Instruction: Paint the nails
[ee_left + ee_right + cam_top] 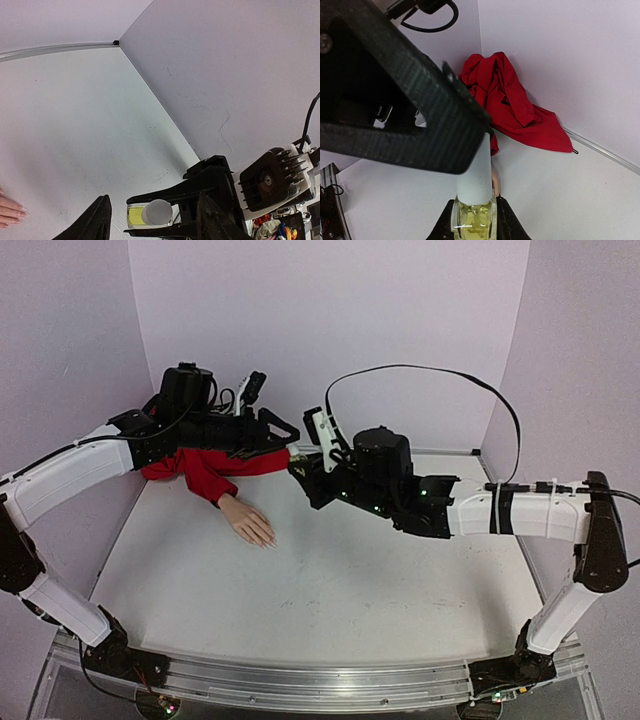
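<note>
Pinching bottle (472,216) w/ R claw (474,228) (R wrist cam); only L cam shows L claw (154,201) spread astride cap (156,213).

Gripped between dark fingers (444,230), yellowish bottle (473,220), white cap (476,172) under a black bar (405,115), red sleeve (512,105) behind

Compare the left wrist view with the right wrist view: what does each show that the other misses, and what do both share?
Only the left wrist view shows the nails of the mannequin hand, at its left edge. Only the right wrist view shows the bunched red sleeve. Both show the yellowish, white-capped bottle held in the right gripper.
</note>
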{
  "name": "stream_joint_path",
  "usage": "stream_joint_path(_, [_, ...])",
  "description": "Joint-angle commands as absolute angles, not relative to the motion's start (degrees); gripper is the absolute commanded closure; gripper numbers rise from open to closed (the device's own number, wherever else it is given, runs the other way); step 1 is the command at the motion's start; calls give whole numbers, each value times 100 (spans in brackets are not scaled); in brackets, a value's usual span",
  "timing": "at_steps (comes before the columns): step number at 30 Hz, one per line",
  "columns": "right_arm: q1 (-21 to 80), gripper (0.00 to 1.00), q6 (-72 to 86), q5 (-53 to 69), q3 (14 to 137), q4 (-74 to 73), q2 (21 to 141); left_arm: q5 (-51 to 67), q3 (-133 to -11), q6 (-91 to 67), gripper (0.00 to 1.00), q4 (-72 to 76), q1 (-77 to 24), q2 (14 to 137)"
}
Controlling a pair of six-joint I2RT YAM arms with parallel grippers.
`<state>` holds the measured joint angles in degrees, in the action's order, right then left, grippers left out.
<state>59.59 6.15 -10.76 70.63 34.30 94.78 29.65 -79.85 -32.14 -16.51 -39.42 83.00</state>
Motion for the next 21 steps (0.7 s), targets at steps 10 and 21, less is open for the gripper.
stream_joint_path(10, [6066, 100, 477, -1144, 7635, 3904, 9694, 2928, -8148, -2806, 86, -1437, -4048, 8274])
stream_joint_path(21, [5335, 100, 820, 2268, 7236, 4559, 9107, 6298, -8199, -1135, 98, -1429, -4525, 8424])
